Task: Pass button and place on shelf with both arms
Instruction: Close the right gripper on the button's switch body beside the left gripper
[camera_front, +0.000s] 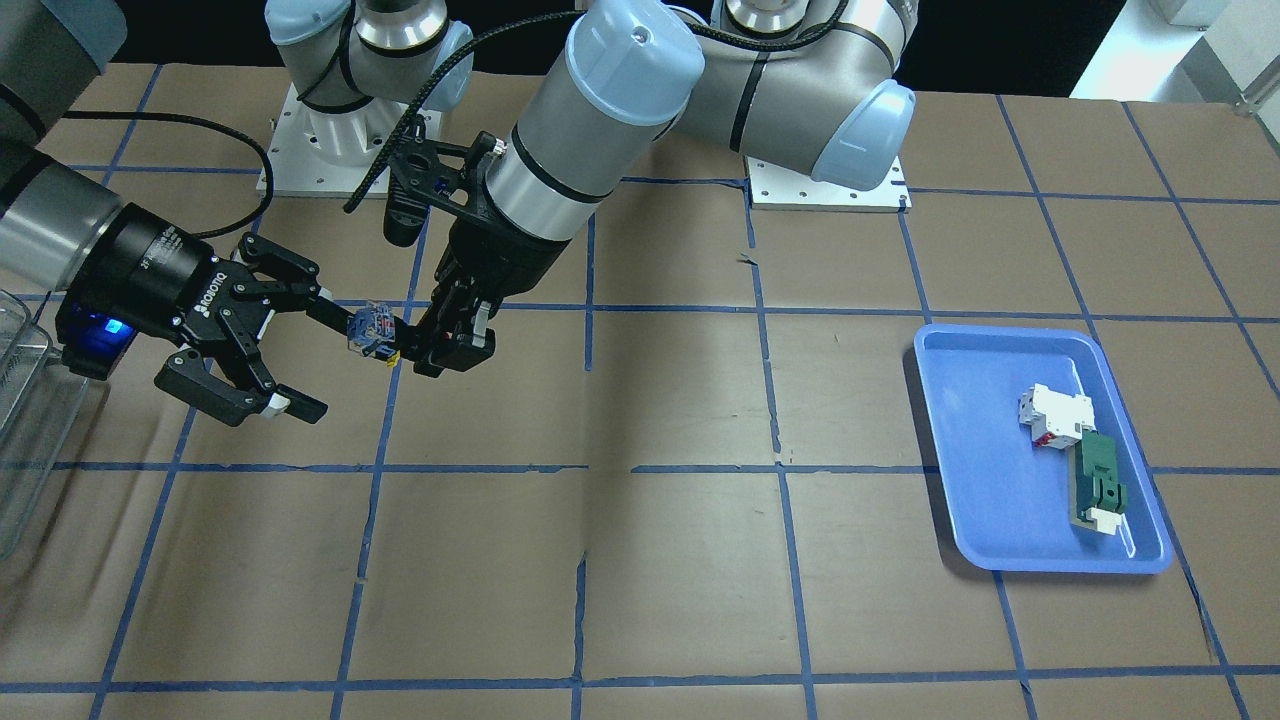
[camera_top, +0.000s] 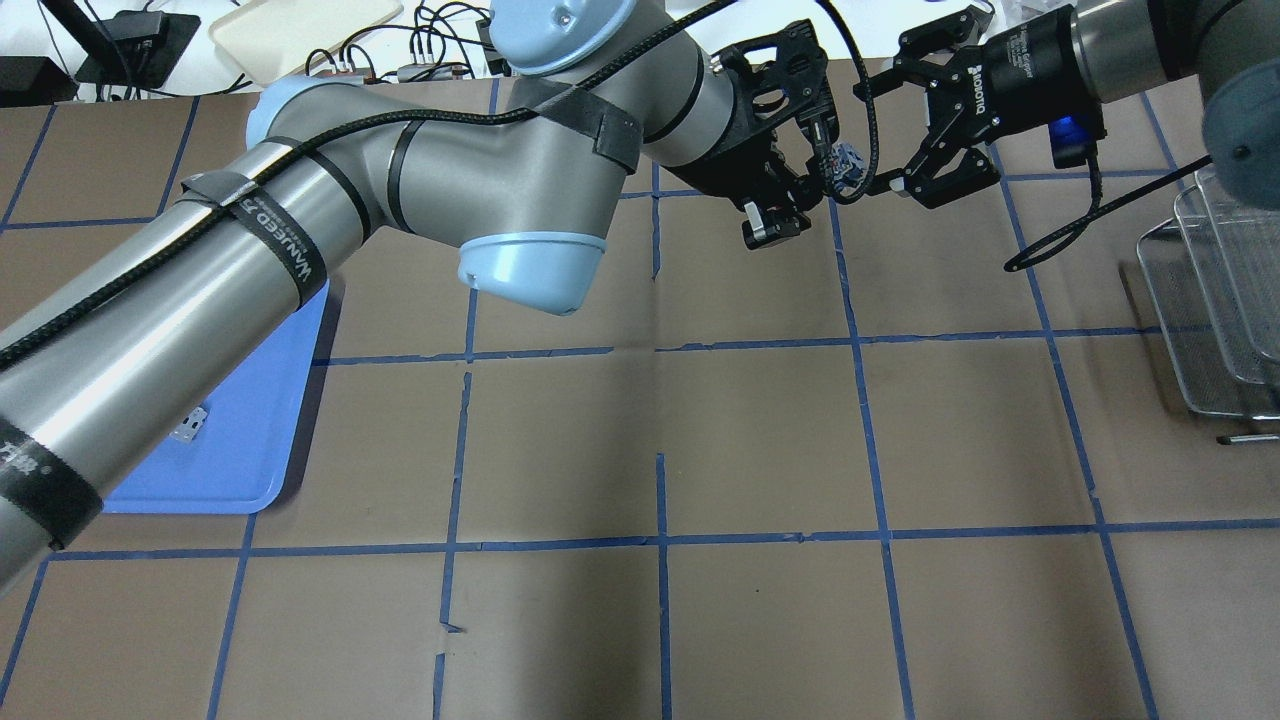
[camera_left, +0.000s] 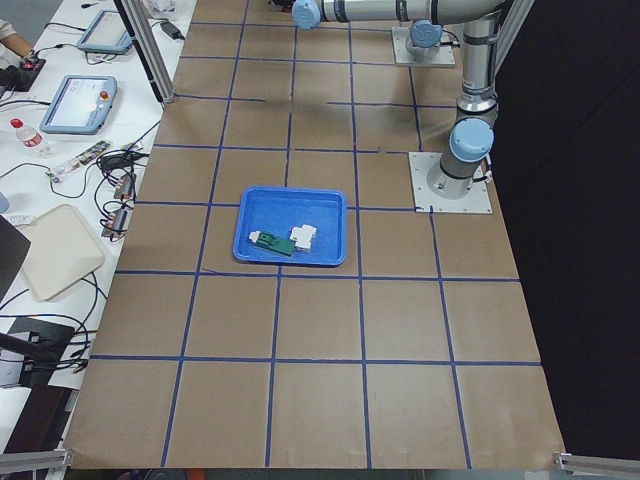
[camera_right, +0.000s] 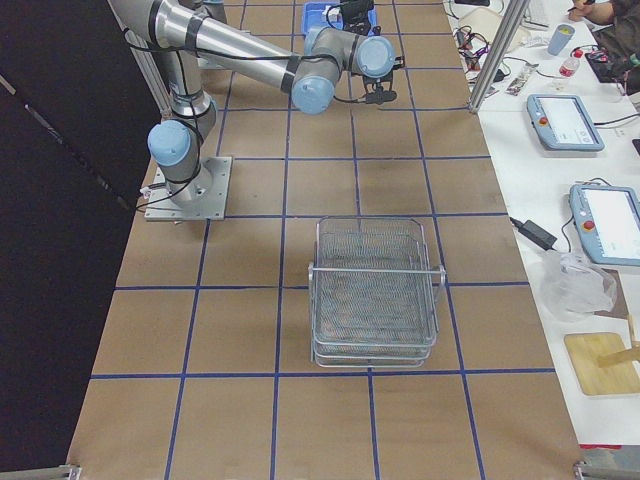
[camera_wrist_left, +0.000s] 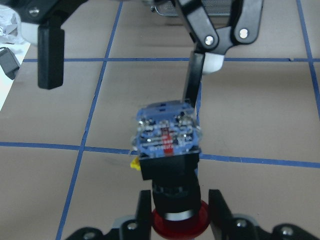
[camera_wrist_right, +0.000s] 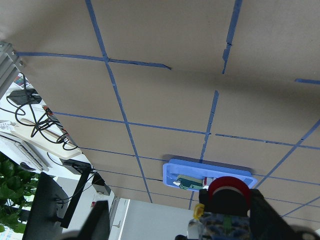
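1. In the front-facing view you see the left gripper clamped on the button, which it holds in the air above the surface.
2. The left wrist view shows you the grip itself. Its fingers pinch the black collar just above the red cap, and the bluish contact block points away from them.
3. The right gripper has its fingers spread wide. One reaches the contact block and the other stands well apart. You cannot tell whether the near one touches.
4. The right wrist view gives you the red cap's rim behind the black collar.
5. The front-facing view and the exterior left view show you clearly the blue tray holding the white block and green part.
6. The exterior right view alone shows you the whole shelf, standing on the surface well apart from both grippers.
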